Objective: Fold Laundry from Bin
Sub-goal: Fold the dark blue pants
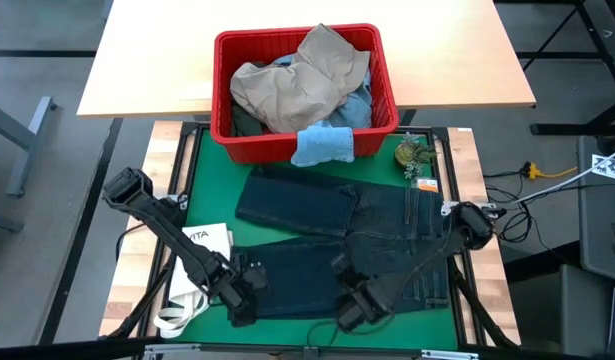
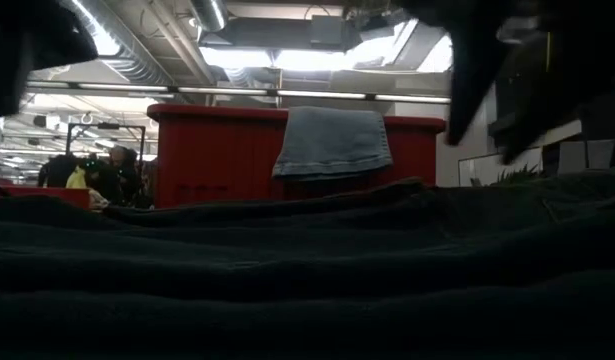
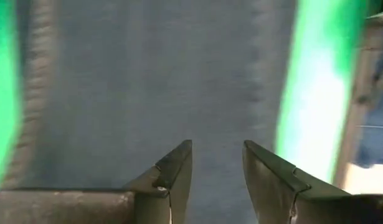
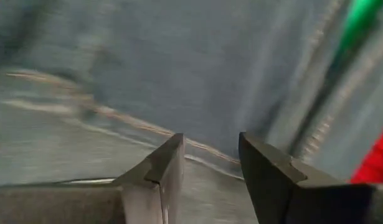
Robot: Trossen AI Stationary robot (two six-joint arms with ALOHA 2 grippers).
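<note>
High view shows the dark navy jeans (image 1: pixel 342 235) spread flat on the green mat (image 1: pixel 212 170) of the counter (image 1: pixel 137 270). The cloth looks thick and a bit rough, with stitched seams. The long way of the jeans runs from 9 o'clock to 3 o'clock, with the waist end toward 3 o'clock. The two legs point toward 9 o'clock, one behind the other.

At 12 o'clock sits the bin (image 1: pixel 227 70), a red plastic box with a rolled rim. It holds soft, crumpled tan trousers (image 1: pixel 302 75) on top of other clothes. A small light blue cloth (image 1: pixel 322 145) hangs over its near rim.

The left pincer (image 1: pixel 255 285) is at 7 o'clock, over the end of the near leg. In the left wrist view its two pointed fingers (image 3: pixel 175 168) stand apart with nothing between them. The right pincer (image 1: pixel 359 300) is at 5 o'clock, over the near leg too, also apart and holding nothing.

A white bag (image 1: pixel 202 245) lies at 8 o'clock, at the mat edge. A small green thing (image 1: pixel 414 153) sits at 2 o'clock. Bare mat shows at 9 o'clock.
</note>
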